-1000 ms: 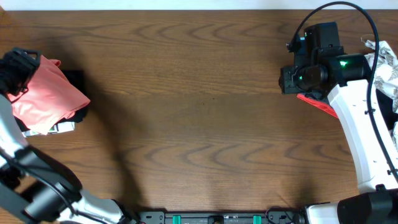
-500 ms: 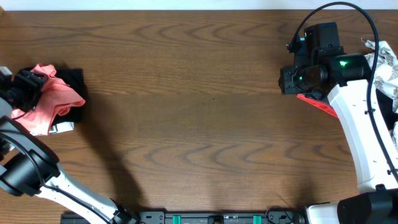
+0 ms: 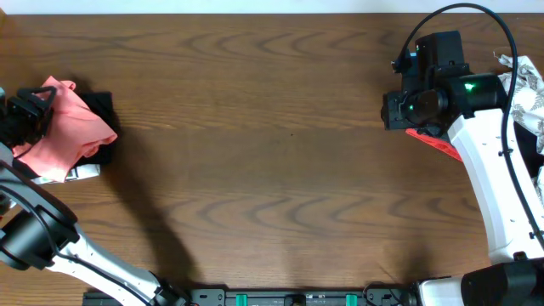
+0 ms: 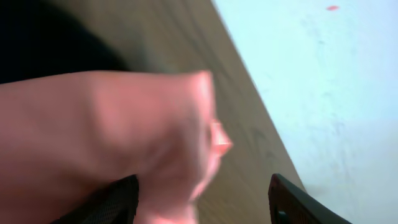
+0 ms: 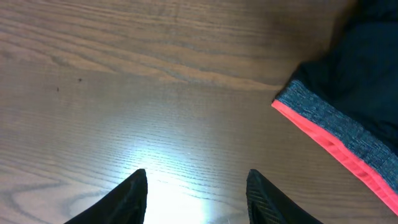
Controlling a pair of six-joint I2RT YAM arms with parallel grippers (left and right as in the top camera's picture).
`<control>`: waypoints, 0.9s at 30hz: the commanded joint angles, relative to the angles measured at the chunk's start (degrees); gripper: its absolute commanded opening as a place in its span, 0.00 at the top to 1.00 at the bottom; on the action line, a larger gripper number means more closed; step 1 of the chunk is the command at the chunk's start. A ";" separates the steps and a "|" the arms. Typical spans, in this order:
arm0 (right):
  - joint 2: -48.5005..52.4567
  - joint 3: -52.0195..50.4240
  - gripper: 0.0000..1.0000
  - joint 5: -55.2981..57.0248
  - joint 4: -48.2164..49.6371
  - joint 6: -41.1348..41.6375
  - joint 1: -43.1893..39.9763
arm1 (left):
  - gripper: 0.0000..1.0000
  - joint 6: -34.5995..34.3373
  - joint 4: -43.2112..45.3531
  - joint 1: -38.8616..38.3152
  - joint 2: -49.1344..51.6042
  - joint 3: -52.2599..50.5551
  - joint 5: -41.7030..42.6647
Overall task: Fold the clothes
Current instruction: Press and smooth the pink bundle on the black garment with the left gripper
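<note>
The clothes are a salmon-pink T-shirt (image 3: 66, 132), bunched in a heap at the table's far left, lying on a black garment (image 3: 103, 107). My left gripper (image 3: 23, 116) sits at the heap's left edge. In the left wrist view the pink cloth (image 4: 106, 124) fills the lower left of the frame and lies against the left finger (image 4: 118, 202). The jaws of that gripper (image 4: 205, 194) stand wide apart, with bare wood between the cloth and the right finger. My right gripper (image 5: 196, 190) hangs open over bare wood at the far right (image 3: 399, 109), with nothing between its fingers.
A dark garment with a grey band and a red hem (image 5: 339, 134) lies just right of the right gripper, its red hem (image 3: 433, 141) showing under the arm. A crumpled silvery item (image 3: 529, 92) sits at the right edge. A white label (image 3: 82, 172) pokes out below the heap.
The left gripper has moved down, and the pink T-shirt, raised and spread a second ago, has sunk into a lower heap. The right arm has not moved.
</note>
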 commanded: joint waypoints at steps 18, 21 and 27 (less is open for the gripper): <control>0.02 -0.33 0.50 0.76 0.42 -0.24 -0.04 | 0.28 8.26 6.40 -9.55 -0.39 -0.11 -18.58; 0.02 -0.33 0.50 0.76 0.39 -0.24 -0.04 | 0.27 8.02 5.51 -9.35 2.84 -0.11 -18.60; 0.02 -0.33 0.50 0.79 -0.09 -0.26 -0.07 | 0.27 7.34 4.31 -8.94 5.27 -0.09 -17.90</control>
